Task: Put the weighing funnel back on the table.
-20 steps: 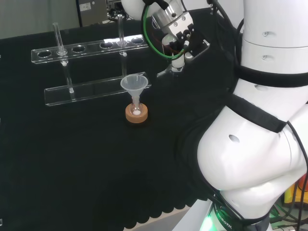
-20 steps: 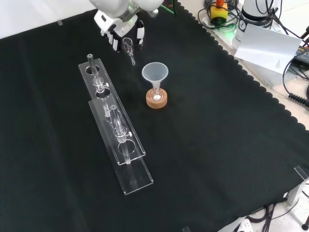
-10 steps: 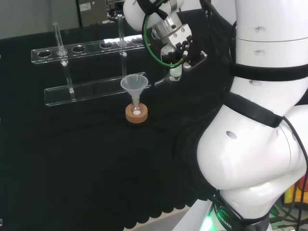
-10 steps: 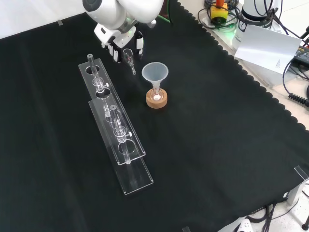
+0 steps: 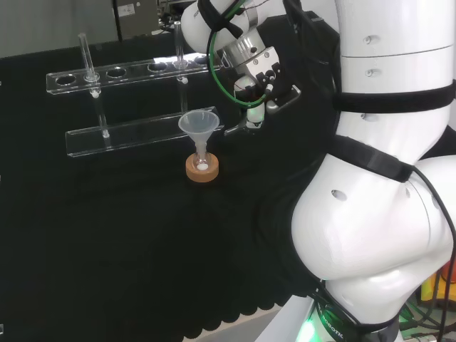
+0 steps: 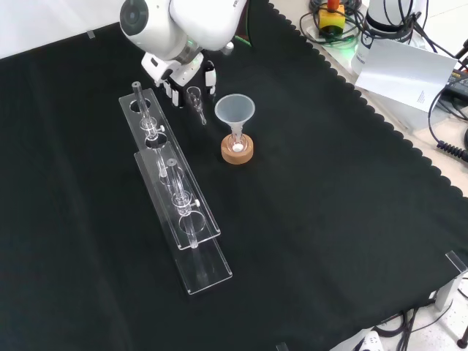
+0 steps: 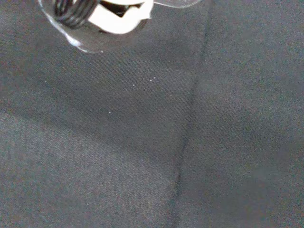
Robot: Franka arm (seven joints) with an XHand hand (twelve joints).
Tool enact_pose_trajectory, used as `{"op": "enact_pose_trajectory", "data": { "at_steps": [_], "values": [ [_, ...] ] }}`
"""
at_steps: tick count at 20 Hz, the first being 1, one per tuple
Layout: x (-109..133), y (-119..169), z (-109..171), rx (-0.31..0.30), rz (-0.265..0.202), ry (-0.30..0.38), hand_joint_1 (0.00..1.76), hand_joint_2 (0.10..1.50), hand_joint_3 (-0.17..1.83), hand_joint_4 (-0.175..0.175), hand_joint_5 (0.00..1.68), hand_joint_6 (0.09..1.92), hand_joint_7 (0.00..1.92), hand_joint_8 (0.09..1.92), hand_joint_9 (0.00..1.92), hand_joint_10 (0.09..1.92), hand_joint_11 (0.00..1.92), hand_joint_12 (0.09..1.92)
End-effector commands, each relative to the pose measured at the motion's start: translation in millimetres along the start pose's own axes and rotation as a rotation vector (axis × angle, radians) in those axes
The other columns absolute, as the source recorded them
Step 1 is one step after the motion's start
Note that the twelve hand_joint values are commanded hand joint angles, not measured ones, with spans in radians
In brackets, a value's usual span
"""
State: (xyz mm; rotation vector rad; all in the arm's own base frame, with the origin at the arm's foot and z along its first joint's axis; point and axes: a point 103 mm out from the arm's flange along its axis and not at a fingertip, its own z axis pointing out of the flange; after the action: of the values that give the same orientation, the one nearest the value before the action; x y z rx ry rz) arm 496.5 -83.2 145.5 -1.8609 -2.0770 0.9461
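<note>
Now, fingers (image 6: 210,76) pinching weighing funnel (image 6: 194,96), near funnel (image 6: 234,110)

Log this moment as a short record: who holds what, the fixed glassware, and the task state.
actor: hand, at the front view's top
held: weighing funnel, pinched by the fingers, between rack and funnel
funnel: funnel upright in a small flask on a cork ring
rack: clear test-tube rack, left of the funnel in the front view
task state: weighing funnel not yet released

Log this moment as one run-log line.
hand: shut on weighing funnel | place: between test-tube rack and funnel, front view | release: not yet | funnel: standing in flask on cork ring
</note>
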Motion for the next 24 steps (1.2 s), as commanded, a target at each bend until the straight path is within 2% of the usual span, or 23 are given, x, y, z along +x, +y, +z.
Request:
{"op": "enact_pose_trajectory", "data": {
  "at_steps": [1, 10, 13, 24],
  "values": [
    [2, 9, 12, 0.023, -0.022, 0.058, 1.06, 0.81, 0.56, 0.153, 1.05, 1.01, 0.91, 0.64, 1.01, 0.4, 0.65, 1.17],
    [7, 15, 21, 0.027, -0.034, 0.069, 1.06, 0.81, 0.56, 0.148, 1.05, 1.01, 0.91, 0.64, 1.01, 0.4, 0.65, 1.17],
    [8, 16, 24, 0.002, -0.032, 0.071, 1.06, 0.81, 0.56, 0.147, 1.05, 1.01, 0.91, 0.64, 1.01, 0.4, 0.65, 1.17],
    [17, 22, 40, -0.005, -0.043, 0.073, 1.06, 0.81, 0.56, 0.141, 1.05, 1.01, 0.91, 0.64, 1.01, 0.4, 0.65, 1.17]
  ]
}}
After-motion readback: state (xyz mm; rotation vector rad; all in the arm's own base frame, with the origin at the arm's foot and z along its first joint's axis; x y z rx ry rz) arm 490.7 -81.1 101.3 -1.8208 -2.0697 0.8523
